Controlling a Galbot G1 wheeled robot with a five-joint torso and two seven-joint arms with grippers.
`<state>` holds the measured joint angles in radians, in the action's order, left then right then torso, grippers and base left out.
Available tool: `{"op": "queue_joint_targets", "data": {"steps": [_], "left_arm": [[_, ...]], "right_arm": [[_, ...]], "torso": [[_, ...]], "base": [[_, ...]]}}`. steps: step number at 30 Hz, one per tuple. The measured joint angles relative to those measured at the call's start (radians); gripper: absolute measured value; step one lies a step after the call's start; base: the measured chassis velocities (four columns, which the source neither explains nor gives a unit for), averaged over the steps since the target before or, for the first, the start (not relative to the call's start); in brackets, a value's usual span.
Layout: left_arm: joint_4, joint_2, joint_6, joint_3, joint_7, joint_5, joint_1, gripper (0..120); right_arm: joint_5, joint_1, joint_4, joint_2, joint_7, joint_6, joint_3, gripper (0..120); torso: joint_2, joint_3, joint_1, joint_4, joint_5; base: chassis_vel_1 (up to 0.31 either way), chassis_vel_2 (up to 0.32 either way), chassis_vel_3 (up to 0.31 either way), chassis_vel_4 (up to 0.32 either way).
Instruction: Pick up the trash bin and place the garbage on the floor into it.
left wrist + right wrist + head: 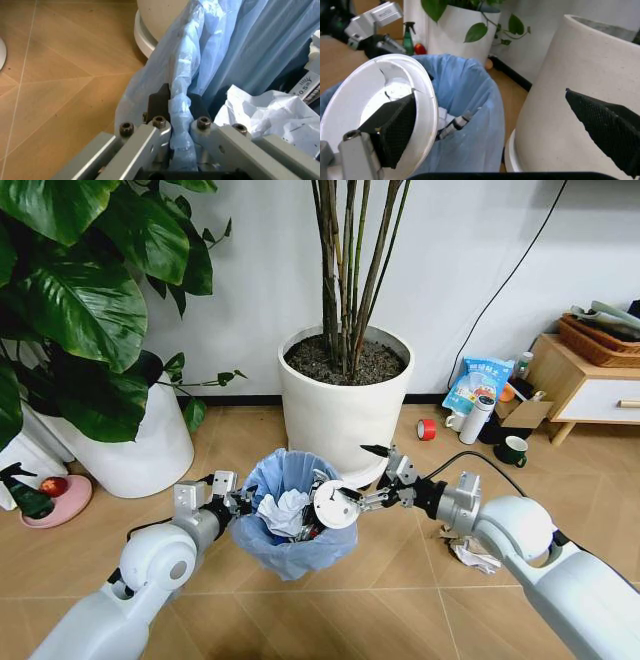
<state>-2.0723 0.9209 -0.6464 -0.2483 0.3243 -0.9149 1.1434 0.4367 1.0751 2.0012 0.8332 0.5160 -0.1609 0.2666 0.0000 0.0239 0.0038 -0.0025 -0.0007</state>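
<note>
The trash bin (292,552), lined with a crinkly light-blue bag, hangs just above the floor at the centre. My left gripper (238,502) is shut on its rim; in the left wrist view the two dark pads (159,100) pinch the bag's fold (181,112). Inside the trash bin lie a crumpled white paper wad (284,512) and a dark tube (454,123). My right gripper (362,476) is spread open over the bin's right side. A white round lid (333,505) is stuck on one of its fingers (395,129). Another white paper wad (470,553) lies on the floor under my right arm.
A big white plant pot (345,410) stands right behind the bin, and another (135,450) is at the left. A red tape roll (427,429), an upright blue snack bag (477,383), a white bottle (477,418), a green mug (513,450) and a wooden cabinet (585,385) are at the right.
</note>
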Motion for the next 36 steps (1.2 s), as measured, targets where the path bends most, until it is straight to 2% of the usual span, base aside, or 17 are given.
{"op": "queue_joint_targets", "data": {"steps": [7,12,19,29,36], "left_arm": [[-0.01,-0.006,0.0,0.005,0.002,-0.007,-0.005,0],[-0.018,-0.011,-0.001,0.002,0.003,-0.01,0.004,0],[-0.018,-0.01,-0.002,0.001,0.003,-0.015,0.002,0],[-0.012,-0.007,-0.003,-0.003,0.002,-0.016,-0.002,0],[-0.008,-0.007,-0.003,-0.003,-0.001,-0.016,-0.004,0]], "right_arm": [[0.022,-0.082,-0.035,0.041,-0.039,-0.021,-0.05,100],[0.021,-0.173,-0.11,0.086,-0.094,-0.021,-0.133,100],[-0.047,-0.248,-0.185,0.13,-0.105,0.004,-0.218,100],[-0.192,-0.236,-0.242,0.129,-0.062,0.084,-0.24,100],[-0.196,-0.212,-0.231,0.119,-0.056,0.089,-0.226,100]], "torso": [[0.0,0.0,0.0,0.0002,-0.0001],[0.0,0.0,0.0,0.0004,-0.0001],[0.0,0.0,0.0,0.0004,-0.0002],[0.0,0.0,0.0,0.0002,0.0],[0.0,0.0,0.0,0.0002,0.0]], "base": [[0.0,0.0,0.0,0.0],[0.0,0.0,0.0,0.0],[0.0,0.0,0.0,0.0],[0.0,0.0,0.0,0.0],[0.0,0.0,0.0,0.0]]}}
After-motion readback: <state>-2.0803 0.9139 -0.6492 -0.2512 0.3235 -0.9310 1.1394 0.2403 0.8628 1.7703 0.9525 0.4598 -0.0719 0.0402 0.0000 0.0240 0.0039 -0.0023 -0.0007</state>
